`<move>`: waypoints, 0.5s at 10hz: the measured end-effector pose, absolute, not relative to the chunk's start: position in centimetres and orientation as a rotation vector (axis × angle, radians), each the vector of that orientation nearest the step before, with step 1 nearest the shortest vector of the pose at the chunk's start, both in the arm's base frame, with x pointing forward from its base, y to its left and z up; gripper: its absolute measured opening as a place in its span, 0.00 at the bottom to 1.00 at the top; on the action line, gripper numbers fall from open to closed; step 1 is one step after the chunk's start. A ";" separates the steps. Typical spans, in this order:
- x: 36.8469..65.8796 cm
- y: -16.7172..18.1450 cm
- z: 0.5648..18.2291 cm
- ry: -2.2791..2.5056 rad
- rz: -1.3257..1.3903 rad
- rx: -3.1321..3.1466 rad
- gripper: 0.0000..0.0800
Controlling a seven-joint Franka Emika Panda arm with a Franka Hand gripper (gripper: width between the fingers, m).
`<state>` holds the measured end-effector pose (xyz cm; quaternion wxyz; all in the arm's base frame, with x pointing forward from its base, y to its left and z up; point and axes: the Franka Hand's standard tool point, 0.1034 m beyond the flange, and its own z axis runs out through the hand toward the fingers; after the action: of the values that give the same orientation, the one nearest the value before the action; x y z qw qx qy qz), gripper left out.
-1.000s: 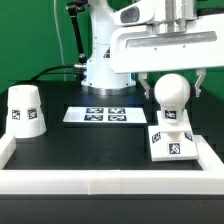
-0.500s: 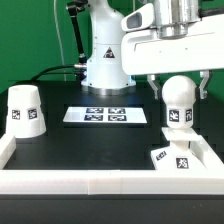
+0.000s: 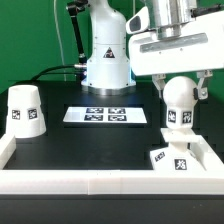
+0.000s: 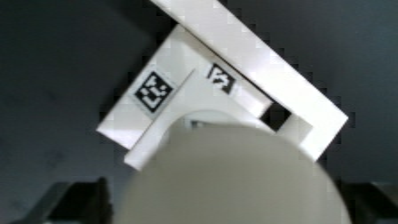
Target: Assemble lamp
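Observation:
My gripper [image 3: 181, 92] is open around the round white bulb [image 3: 178, 97], which stands upright on the base, its tagged stem [image 3: 177, 119] below. The flat square base [image 3: 177, 158] lies below it, flat against the front right corner of the white wall. The tapered shade [image 3: 25, 108] stands alone at the exterior view's left. In the wrist view the bulb [image 4: 222, 175] fills the foreground between dark fingers [image 4: 71, 200], with the tagged base [image 4: 199, 85] beneath it.
The marker board [image 3: 107, 115] lies flat mid-table behind the work area. A low white wall [image 3: 100, 183] runs along the front and both sides. The robot's white pedestal [image 3: 105, 65] stands at the back.
The bulb stood on the base a second ago; now it still stands there, between my open fingers. The base has slid toward the front right corner and sits flat against the wall.

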<state>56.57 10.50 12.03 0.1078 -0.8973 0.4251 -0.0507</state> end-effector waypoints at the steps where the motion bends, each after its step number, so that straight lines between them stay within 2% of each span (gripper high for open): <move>1: 56.6 10.4 11.9 1.160 -0.159 -2.686 0.86; 3: 56.9 10.4 11.8 1.018 -0.169 -2.751 0.87; 5: 56.9 10.7 11.9 0.587 -0.221 -2.909 0.87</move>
<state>56.92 10.66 11.87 0.0830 -0.9741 0.1967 -0.0739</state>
